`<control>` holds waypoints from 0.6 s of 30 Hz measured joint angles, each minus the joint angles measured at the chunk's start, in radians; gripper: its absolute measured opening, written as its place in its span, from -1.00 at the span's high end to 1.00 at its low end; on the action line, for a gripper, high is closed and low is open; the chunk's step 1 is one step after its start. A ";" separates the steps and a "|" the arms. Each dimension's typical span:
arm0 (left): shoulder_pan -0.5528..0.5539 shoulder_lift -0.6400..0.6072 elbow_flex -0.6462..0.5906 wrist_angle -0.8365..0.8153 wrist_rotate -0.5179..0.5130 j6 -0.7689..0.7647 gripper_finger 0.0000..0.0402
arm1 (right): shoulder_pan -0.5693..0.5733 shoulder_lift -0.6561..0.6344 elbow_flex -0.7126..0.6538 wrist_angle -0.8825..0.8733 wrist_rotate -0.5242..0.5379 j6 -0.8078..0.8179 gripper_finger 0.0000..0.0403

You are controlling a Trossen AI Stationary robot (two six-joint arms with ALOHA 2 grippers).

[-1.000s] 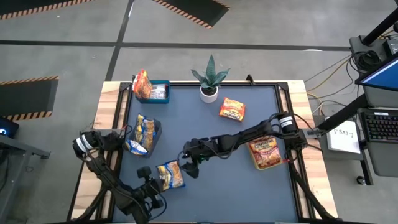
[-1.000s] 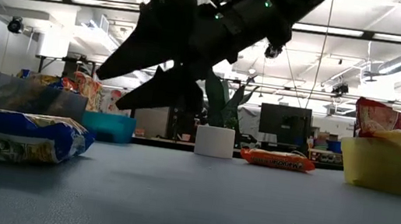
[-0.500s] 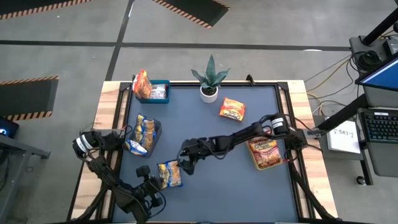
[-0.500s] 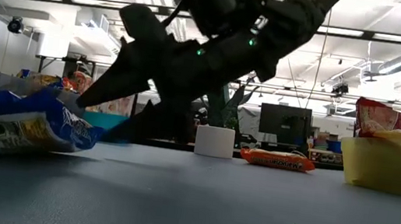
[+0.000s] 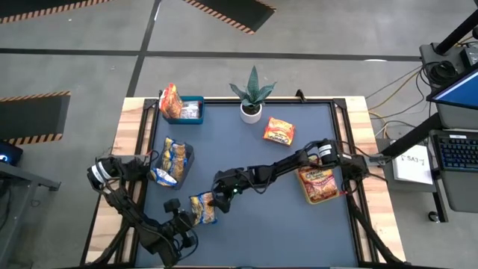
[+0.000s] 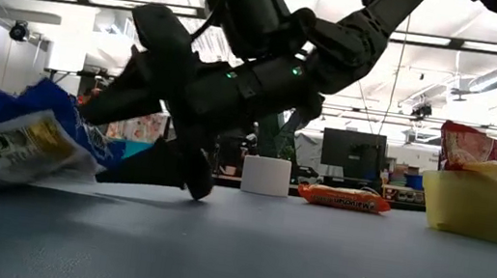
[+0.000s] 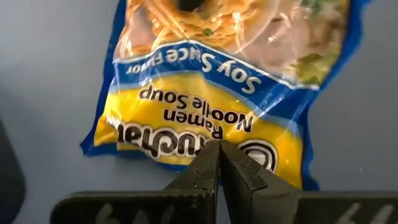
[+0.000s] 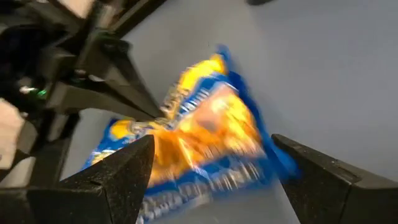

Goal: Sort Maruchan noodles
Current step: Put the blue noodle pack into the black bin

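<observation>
A yellow-and-blue noodle packet (image 5: 203, 208) sits tilted near the table's front left, with my left gripper (image 7: 217, 146) shut on its yellow end. My right gripper (image 5: 219, 200) reaches in low from the right. It is open, and its two fingers stand on either side of the packet's other end (image 8: 199, 143). In the low view the packet (image 6: 4, 144) slants, one end up. A loose orange packet (image 5: 278, 131) lies flat at the far side. My left gripper pinches the packet's yellow end (image 7: 208, 134) between its shut fingertips, near the middle of that short edge, slanting down from the near left. The packet stands tilted; which part still lies on the table I cannot tell. My right gripper: I cannot tell whether its fingers touch the packet.
A blue bin (image 5: 184, 110) with packets stands at the far left, and a dark bin (image 5: 173, 161) with yellow-and-blue packets at the left. A yellow-green bin (image 5: 321, 185) with orange packets is at the right. A small potted plant (image 5: 252, 101) stands at the far middle.
My right gripper has come down and toward the table's near left, up to the packet, tipping lower. The packet lay flat on the table a second ago and has tipped up into a slant.
</observation>
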 joint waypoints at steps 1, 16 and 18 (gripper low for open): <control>0.000 0.000 -0.007 0.008 -0.007 -0.010 1.00 | 0.003 0.012 0.017 0.003 -0.015 -0.006 -0.53; 0.000 0.000 -0.014 0.042 -0.029 -0.023 1.00 | 0.014 0.033 0.071 0.001 -0.070 -0.056 -0.11; 0.000 0.000 -0.014 0.042 -0.029 -0.018 1.00 | 0.014 0.033 0.071 0.000 -0.073 -0.060 -0.03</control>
